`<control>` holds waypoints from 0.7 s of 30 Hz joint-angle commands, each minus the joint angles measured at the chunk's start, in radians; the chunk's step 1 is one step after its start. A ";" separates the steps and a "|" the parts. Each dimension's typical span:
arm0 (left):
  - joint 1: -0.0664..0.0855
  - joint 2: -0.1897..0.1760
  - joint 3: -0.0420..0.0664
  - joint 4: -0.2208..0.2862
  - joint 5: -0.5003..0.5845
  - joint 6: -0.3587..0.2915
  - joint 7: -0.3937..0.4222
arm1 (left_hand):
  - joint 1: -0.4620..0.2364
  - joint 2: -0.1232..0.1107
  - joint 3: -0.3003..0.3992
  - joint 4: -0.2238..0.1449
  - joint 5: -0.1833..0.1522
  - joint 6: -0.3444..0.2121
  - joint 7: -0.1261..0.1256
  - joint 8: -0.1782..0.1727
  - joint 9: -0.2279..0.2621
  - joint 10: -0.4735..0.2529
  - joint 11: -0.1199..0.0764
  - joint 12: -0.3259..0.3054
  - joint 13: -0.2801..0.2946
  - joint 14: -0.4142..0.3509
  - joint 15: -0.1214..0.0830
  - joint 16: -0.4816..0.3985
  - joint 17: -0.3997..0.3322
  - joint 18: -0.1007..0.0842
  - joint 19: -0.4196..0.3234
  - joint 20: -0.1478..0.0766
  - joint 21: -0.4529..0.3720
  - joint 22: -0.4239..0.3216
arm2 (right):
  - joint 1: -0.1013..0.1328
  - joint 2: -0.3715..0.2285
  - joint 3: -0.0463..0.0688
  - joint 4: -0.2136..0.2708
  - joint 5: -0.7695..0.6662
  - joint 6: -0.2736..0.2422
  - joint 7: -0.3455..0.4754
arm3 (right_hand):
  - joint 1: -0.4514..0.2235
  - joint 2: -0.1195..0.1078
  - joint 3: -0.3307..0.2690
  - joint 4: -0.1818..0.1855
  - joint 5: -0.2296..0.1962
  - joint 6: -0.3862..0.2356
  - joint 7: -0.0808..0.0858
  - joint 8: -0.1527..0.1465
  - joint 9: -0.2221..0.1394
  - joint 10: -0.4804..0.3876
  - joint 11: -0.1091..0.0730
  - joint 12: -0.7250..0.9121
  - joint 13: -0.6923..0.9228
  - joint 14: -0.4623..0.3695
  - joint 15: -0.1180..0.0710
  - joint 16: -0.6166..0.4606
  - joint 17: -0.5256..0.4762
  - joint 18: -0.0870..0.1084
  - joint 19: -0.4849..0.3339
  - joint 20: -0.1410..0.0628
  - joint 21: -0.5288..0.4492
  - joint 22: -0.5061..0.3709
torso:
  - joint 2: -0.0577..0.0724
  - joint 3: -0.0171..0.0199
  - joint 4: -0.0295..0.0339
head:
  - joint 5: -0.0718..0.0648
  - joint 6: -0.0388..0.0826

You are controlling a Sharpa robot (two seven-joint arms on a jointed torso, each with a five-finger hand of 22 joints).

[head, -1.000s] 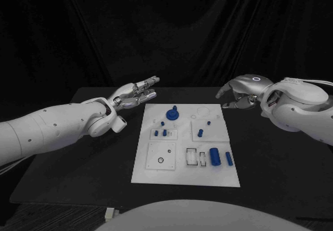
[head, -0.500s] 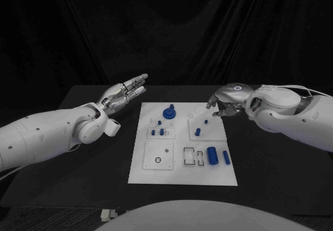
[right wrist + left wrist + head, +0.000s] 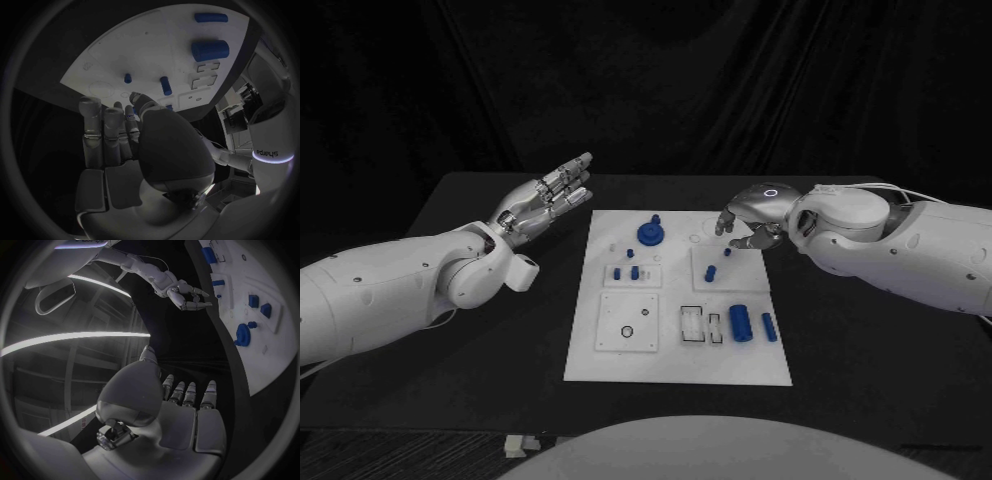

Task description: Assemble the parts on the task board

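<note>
The white task board point(image 3: 733, 360) lies in the middle of the table. On it stand a blue gear-like part with a knob point(image 3: 651, 236), several small blue pegs point(image 3: 710, 272) and two blue cylinders point(image 3: 741, 323) lying near its right edge. My right hand point(image 3: 750, 215) hovers over the board's far right corner, fingers apart and holding nothing; in the right wrist view its fingers point(image 3: 103, 130) reach towards the board point(image 3: 144, 45) and a peg point(image 3: 165, 85). My left hand point(image 3: 545, 195) is held flat with fingers stretched, left of the board's far corner, empty.
Black table point(image 3: 473, 340) surrounds the board, with bare room on both sides. Rectangular and round recesses point(image 3: 632, 332) mark the board's near half. In the left wrist view the board point(image 3: 275, 340) and gear part point(image 3: 242, 334) lie beside my left hand point(image 3: 181, 410).
My right hand has moved left and down, from beside the board to above its far right corner. My left hand has drifted left, away from the board.
</note>
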 commanded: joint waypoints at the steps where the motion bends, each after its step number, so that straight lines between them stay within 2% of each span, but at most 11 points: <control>1: -0.001 0.000 0.001 0.005 0.015 0.021 0.156 | 0.023 -0.001 0.005 -0.015 0.007 0.001 0.010 -0.002 0.000 -0.001 0.002 -0.003 -0.001 0.000 0.013 -0.004 -0.001 0.007 0.001 0.012 -0.002 0.004 | -0.007 0.006 0.001 -0.013 -0.013 -0.004 0.023 | -0.007 -0.006 0.007 -0.001 -0.016 0.001 -0.001 -0.004 0.002 0.008 0.002 -0.001 -0.001 0.002 -0.004 0.004 0.001 -0.020 0.007 -0.002 0.008 0.082 | -0.002 -0.0016 0.0002 | 0.001 0.000; 6: -0.002 0.000 0.001 0.006 0.015 0.029 0.151 | 0.039 0.000 0.010 -0.025 0.016 0.001 0.018 -0.002 0.000 -0.001 0.008 -0.003 -0.001 0.000 0.021 -0.004 -0.001 0.008 0.002 0.019 -0.001 0.007 | -0.015 0.016 0.001 -0.028 -0.013 -0.002 0.030 | -0.003 -0.011 0.016 -0.009 -0.006 0.000 -0.003 -0.005 0.006 0.009 -0.001 0.001 -0.001 0.004 -0.005 0.007 0.006 -0.020 0.009 -0.003 0.012 0.083 | -0.002 -0.0010 -0.0011 | 0.000 0.000; 13: -0.003 -0.001 0.001 0.007 0.015 0.035 0.157 | 0.050 0.003 0.013 -0.033 0.024 0.014 0.030 0.000 0.002 0.001 0.012 -0.002 0.000 0.000 0.028 -0.004 -0.001 0.008 0.002 0.025 -0.001 0.010 | -0.026 0.026 0.001 -0.048 -0.013 0.005 0.042 | -0.003 -0.018 0.034 -0.020 0.027 -0.001 -0.005 -0.006 0.012 0.006 -0.002 0.001 0.000 0.004 -0.007 0.009 0.007 -0.021 0.010 -0.005 0.014 0.084 | -0.001 -0.0033 0.0025 | -0.009 0.000; 21: -0.003 -0.001 0.001 0.004 0.015 0.040 0.158 | 0.054 0.004 0.013 -0.035 0.025 0.016 0.035 0.000 0.002 0.002 0.017 -0.002 0.000 0.000 0.033 -0.004 -0.001 0.009 0.003 0.028 0.001 0.018 | -0.030 0.022 0.001 -0.050 -0.014 0.010 0.048 | -0.011 -0.027 0.041 -0.024 0.040 -0.005 -0.010 -0.009 0.015 -0.007 -0.002 -0.004 -0.002 -0.004 -0.007 0.002 -0.004 -0.020 0.008 -0.005 0.010 0.083 | -0.001 -0.0044 0.0025 | -0.009 0.000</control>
